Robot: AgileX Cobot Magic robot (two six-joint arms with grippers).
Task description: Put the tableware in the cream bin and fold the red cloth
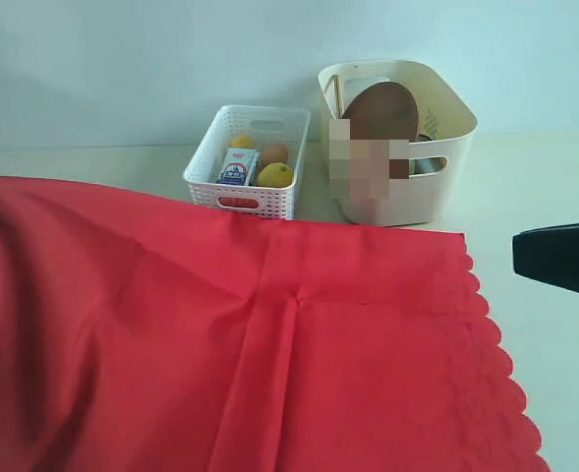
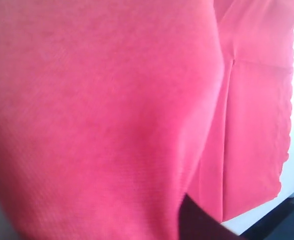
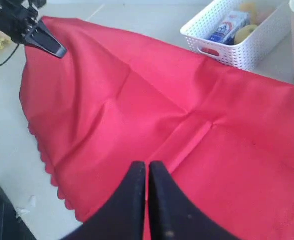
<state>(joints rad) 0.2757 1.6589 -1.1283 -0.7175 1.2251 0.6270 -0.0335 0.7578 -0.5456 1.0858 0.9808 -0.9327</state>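
Right wrist view: the right jaws are pressed together, with the red cloth (image 3: 186, 115) spread beyond their tips. The left jaws pinch its far corner.

Bright, even light; the red cloth (image 2: 102, 115) looms blurred in the left wrist view.

Lab-like bare tabletop (image 1: 554, 187), blank wall (image 1: 122, 59)
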